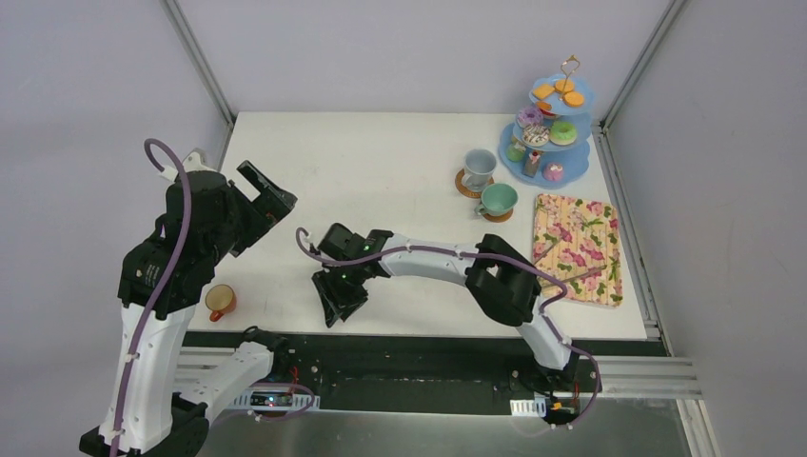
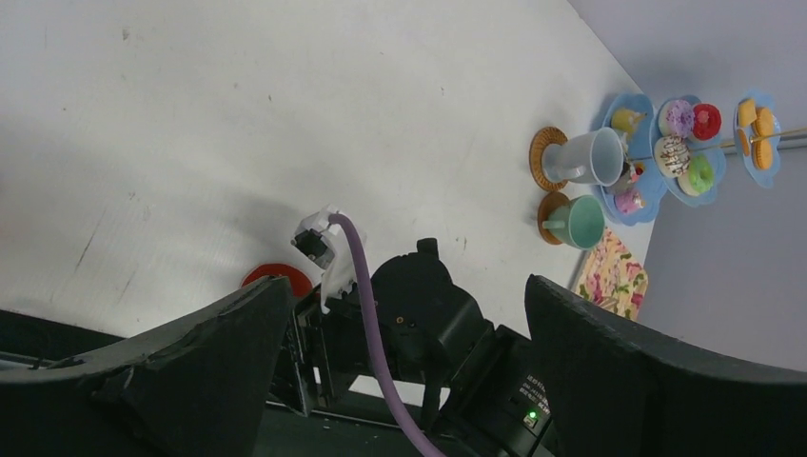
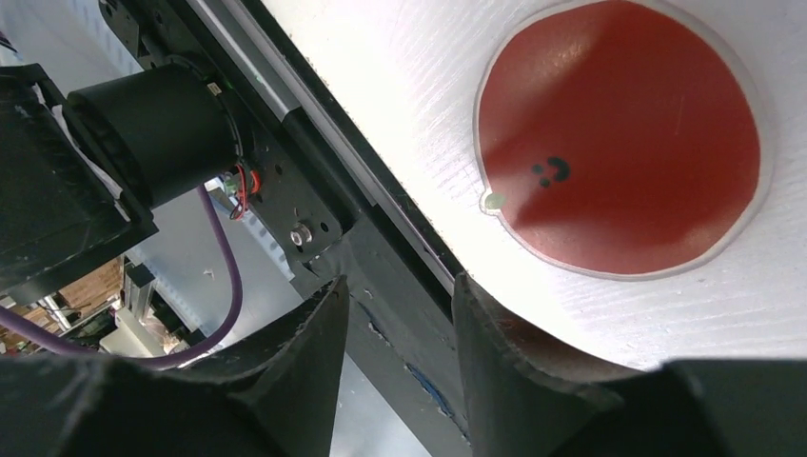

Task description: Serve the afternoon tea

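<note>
The red coaster (image 3: 619, 143) lies flat on the bench (image 3: 733, 286) just past the right jaws' tips, outside their narrow gap; the left jaws gape wide, well apart from it.

A broad stretch of bare table (image 1: 381, 152) is found open across the middle and the far left, and nothing is set there to hinder passage. The near edge is barred by the right arm (image 1: 447, 262), laid across from its base to the right gripper (image 1: 340, 307), whose fingers are held slightly parted just beside a flat red coaster (image 3: 619, 143). The near left corner is crowded by the raised left arm (image 1: 171, 257) and an orange cup (image 1: 221, 302) close beside it. At the far right, a grey-blue cup (image 1: 479, 165) and a green cup (image 1: 499, 197) are set just in front of the tiered stand (image 1: 552, 143), with little room between them. The right edge nearer the bases is taken up by the flowered tray (image 1: 576, 248).
</note>
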Controlling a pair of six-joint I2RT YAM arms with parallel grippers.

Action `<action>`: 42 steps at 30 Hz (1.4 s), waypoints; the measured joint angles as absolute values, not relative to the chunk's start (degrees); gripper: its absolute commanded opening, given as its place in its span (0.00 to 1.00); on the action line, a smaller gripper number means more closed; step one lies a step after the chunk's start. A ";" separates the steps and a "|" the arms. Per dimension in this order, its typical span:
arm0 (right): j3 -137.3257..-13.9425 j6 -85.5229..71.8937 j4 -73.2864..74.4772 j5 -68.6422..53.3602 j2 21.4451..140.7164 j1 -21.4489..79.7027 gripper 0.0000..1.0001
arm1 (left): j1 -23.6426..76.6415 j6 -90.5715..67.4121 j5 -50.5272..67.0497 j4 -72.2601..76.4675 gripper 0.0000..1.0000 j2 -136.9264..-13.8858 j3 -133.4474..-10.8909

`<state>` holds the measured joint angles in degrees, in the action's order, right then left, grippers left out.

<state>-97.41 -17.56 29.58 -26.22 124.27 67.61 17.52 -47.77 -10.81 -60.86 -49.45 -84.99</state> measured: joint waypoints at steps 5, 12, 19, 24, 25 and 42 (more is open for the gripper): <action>-97.41 -18.17 28.75 -24.08 125.08 67.75 0.36 | 17.52 -48.88 -10.44 -62.26 0.98 -49.08 -85.01; -99.83 -19.33 28.91 -18.44 128.33 67.57 0.37 | 17.52 -49.10 -9.23 -62.94 0.98 -48.84 -85.03; -107.04 -17.45 32.93 -2.57 131.02 70.24 0.42 | 17.52 -49.01 -8.99 -63.31 0.98 -48.86 -85.17; -109.40 -13.28 34.41 7.75 132.25 73.03 0.51 | 17.52 -48.36 -9.37 -63.33 0.97 -50.26 -88.05; -109.40 -12.12 34.50 9.26 132.27 73.63 0.53 | 17.52 -48.03 -9.65 -63.35 0.98 -50.70 -89.17; -106.67 -1.76 31.92 11.60 131.48 76.07 0.72 | 17.52 -43.44 -17.17 -63.29 1.00 -51.62 -96.51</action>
